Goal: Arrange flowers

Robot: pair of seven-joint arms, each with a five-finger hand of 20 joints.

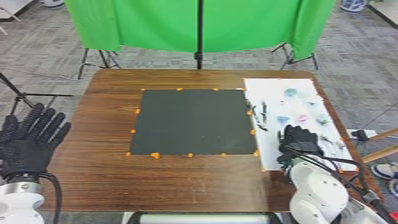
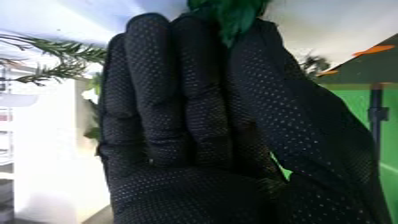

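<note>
1. We see flowers [image 1: 303,118] just beyond our right hand [image 1: 300,140].
2. Its fingers are partly curled, foliage [image 2: 234,19] at their tips; we cannot tell whether it's gripped.
3. We judge all arranging remains.

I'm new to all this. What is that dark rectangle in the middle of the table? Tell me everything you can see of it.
The dark rectangle is a flat, plain sheet in dark grey with a greenish tint. It looks matte; whether it is fabric, rubber or card I cannot tell. It lies flat on the brown table, with small orange marks around its edges. A white sheet runs along its right side.
</note>
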